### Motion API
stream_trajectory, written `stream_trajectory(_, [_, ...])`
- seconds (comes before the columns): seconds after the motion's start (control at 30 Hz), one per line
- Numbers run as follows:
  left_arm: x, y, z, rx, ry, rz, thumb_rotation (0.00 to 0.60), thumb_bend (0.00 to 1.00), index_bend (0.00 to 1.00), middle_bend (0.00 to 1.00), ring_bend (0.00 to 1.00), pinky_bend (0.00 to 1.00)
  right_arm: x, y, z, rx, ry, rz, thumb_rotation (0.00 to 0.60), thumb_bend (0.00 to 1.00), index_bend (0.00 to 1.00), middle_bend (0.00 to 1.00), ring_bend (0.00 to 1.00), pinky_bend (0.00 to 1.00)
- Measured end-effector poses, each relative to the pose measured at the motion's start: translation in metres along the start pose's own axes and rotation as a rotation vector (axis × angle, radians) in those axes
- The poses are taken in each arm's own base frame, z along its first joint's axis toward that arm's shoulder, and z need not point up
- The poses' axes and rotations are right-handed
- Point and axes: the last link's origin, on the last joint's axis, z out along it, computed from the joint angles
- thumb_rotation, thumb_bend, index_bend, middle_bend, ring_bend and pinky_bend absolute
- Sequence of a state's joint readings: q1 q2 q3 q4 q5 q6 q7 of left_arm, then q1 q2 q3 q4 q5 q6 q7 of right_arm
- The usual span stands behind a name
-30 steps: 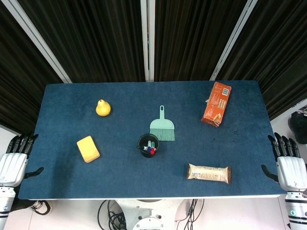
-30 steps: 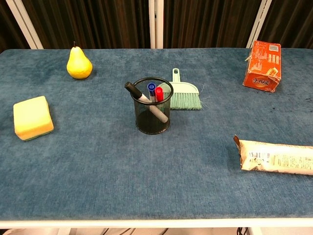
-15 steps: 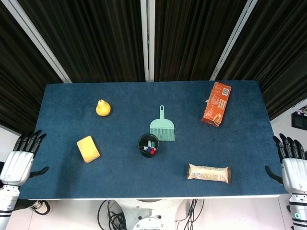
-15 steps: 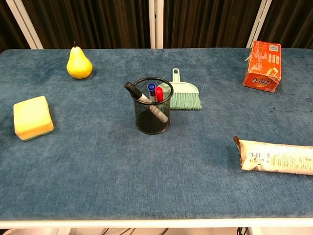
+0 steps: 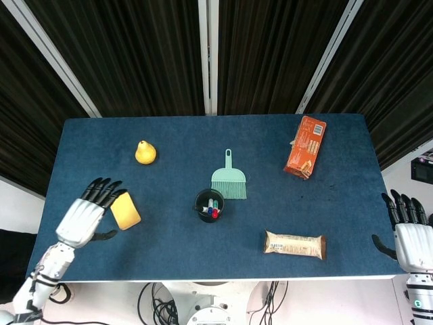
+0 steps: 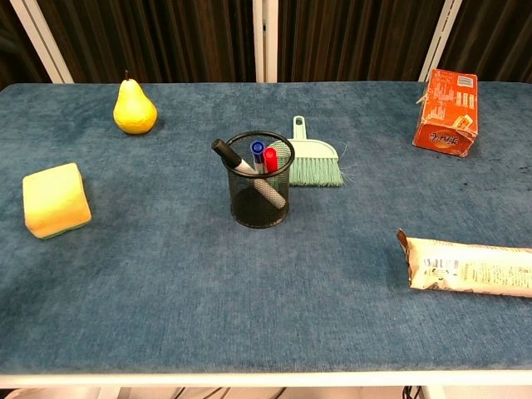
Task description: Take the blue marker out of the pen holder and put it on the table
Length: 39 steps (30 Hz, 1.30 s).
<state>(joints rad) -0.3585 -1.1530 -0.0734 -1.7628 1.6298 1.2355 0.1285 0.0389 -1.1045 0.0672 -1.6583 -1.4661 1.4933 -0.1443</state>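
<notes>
A black mesh pen holder (image 5: 209,205) (image 6: 258,180) stands near the middle of the blue table (image 5: 176,240). The blue marker (image 6: 258,153) stands in it beside a red marker (image 6: 270,158) and a slanted black-capped marker (image 6: 234,160). My left hand (image 5: 84,218) hovers open over the table's front left, just left of the yellow sponge (image 5: 124,210), fingers spread. My right hand (image 5: 408,237) stays open off the table's right edge. Neither hand shows in the chest view.
A yellow pear (image 5: 145,152) lies at the back left. A green dustpan brush (image 5: 229,179) lies right behind the holder. An orange box (image 5: 305,146) stands at the back right, and a wrapped snack bar (image 5: 294,245) lies at the front right.
My left hand has moved from beyond the table's left edge in over the table, up to the sponge. The right hand has barely shifted. The objects have not moved.
</notes>
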Motion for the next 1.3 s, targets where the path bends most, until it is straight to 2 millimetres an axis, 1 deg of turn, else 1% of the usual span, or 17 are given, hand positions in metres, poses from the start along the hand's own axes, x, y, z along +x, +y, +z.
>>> stream_trajectory(0.13, [-0.008,0.026,0.034,-0.082,-0.023,0.013,0.600,0.10,0.17,0.11,0.01,0.07,-0.004,0.001,0.000,-0.004,-0.033,-0.008,0.600,0.18,0.00,0.00,0.00,0.00])
stream_trajectory(0.3, [-0.010,0.054,0.073,-0.141,-0.060,-0.011,0.600,0.12,0.18,0.11,0.01,0.08,-0.001,0.008,0.000,-0.036,-0.046,-0.005,0.600,0.18,0.00,0.00,0.00,0.00])
stream_trajectory(0.37, [-0.010,0.064,0.084,-0.151,-0.074,-0.018,0.600,0.13,0.20,0.12,0.03,0.09,0.000,0.011,0.001,-0.049,-0.046,0.003,0.600,0.18,0.00,0.00,0.00,0.00])
stream_trajectory(0.5, [-0.016,0.089,0.105,-0.182,-0.115,-0.083,0.600,0.13,0.21,0.13,0.04,0.10,0.003,0.013,0.003,-0.059,-0.032,0.015,0.600,0.18,0.00,0.00,0.00,0.00])
stream_trajectory(0.63, [-0.026,0.109,0.119,-0.210,-0.161,-0.146,0.600,0.14,0.23,0.13,0.04,0.10,0.004,0.014,0.003,-0.063,-0.024,0.027,0.600,0.18,0.00,0.00,0.00,0.00])
stream_trajectory(0.73, [-0.031,0.117,0.129,-0.219,-0.177,-0.164,0.600,0.15,0.25,0.13,0.04,0.11,0.005,0.016,0.003,-0.068,-0.026,0.027,0.600,0.18,0.00,0.00,0.00,0.00])
stream_trajectory(0.9, [-0.034,0.128,0.139,-0.221,-0.181,-0.200,0.600,0.18,0.30,0.14,0.05,0.12,0.004,0.017,0.003,-0.080,-0.032,0.028,0.600,0.18,0.00,0.00,0.00,0.00])
stream_trajectory(1.07, [-0.035,0.134,0.145,-0.225,-0.169,-0.199,0.600,0.20,0.33,0.16,0.05,0.12,0.004,0.018,0.004,-0.081,-0.034,0.030,0.600,0.18,0.00,0.00,0.00,0.00])
stream_trajectory(1.3, [-0.040,0.134,0.149,-0.207,-0.163,-0.175,0.600,0.21,0.37,0.16,0.05,0.12,0.004,0.020,0.004,-0.088,-0.041,0.032,0.600,0.18,0.00,0.00,0.00,0.00])
